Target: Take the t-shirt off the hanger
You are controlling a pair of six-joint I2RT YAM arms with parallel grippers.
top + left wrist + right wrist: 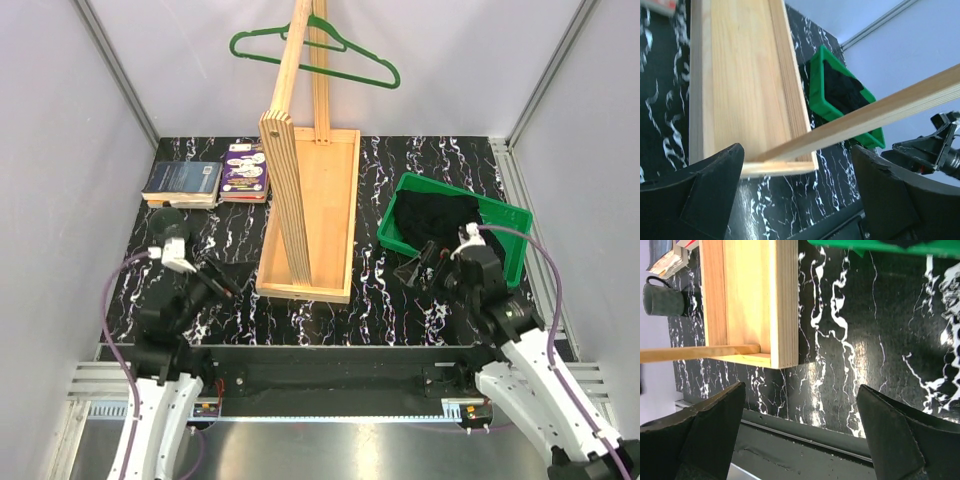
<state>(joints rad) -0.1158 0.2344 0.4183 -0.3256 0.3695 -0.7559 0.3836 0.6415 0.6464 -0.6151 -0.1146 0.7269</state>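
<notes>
Plainly, the t-shirt (432,213) is off the hanger (340,45): it lies bunched in a green tray (503,218) on the table (330,320), just beyond and to the right of the right claw (415,268). The hanger hangs bare on the top rail of a wooden stand (285,150), high up and well beyond both claws.

The right claw hangs above the table with its 2 fingers (695,435) spread wide and nothing between them. From its wrist camera, the near corner of the stand's flat base shows ahead and to the left, and the tray's edge runs along the top of the view.

The left claw (218,280) sits left of the stand's base. It is also spread and empty, its fingers (700,195) wide apart. Ahead of it run the base and the slanting upright. Farther off to its right is the tray with the black cloth in it.

A dark mug (170,222) stands just beyond the left claw, and 2 books (185,183) lie side by side farther out past the mug.
</notes>
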